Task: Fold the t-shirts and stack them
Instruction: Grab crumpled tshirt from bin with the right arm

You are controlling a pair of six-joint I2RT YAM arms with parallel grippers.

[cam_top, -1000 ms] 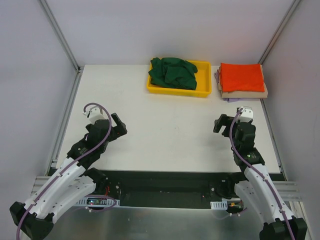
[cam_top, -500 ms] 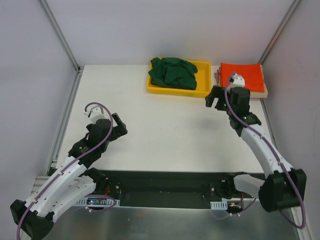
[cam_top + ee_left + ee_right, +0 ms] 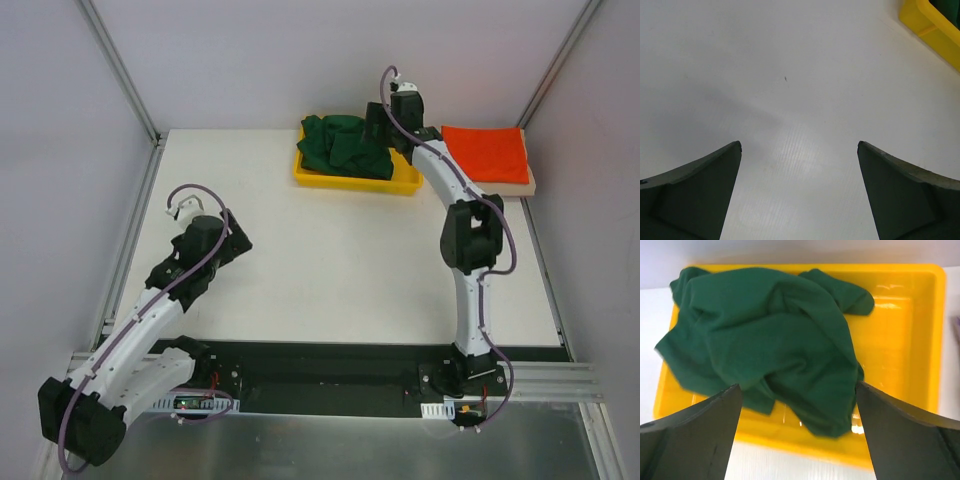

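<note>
A crumpled dark green t-shirt (image 3: 345, 145) lies in the yellow tray (image 3: 352, 184) at the back of the table; it fills the right wrist view (image 3: 770, 345). My right gripper (image 3: 380, 122) is open above the tray's right part, over the shirt, holding nothing. Folded shirts stand stacked at the back right, orange-red (image 3: 487, 153) on top, tan (image 3: 528, 186) under it; the lavender one is hidden. My left gripper (image 3: 238, 248) is open and empty over bare table at the left (image 3: 799, 150).
The yellow tray's corner (image 3: 935, 30) shows at the top right of the left wrist view. White walls and metal rails (image 3: 125, 75) enclose the table. The right arm (image 3: 468, 235) stretches from the near edge to the back.
My right arm has reached far back and left, from the table's right side to above the tray. My left gripper has shifted slightly.
</note>
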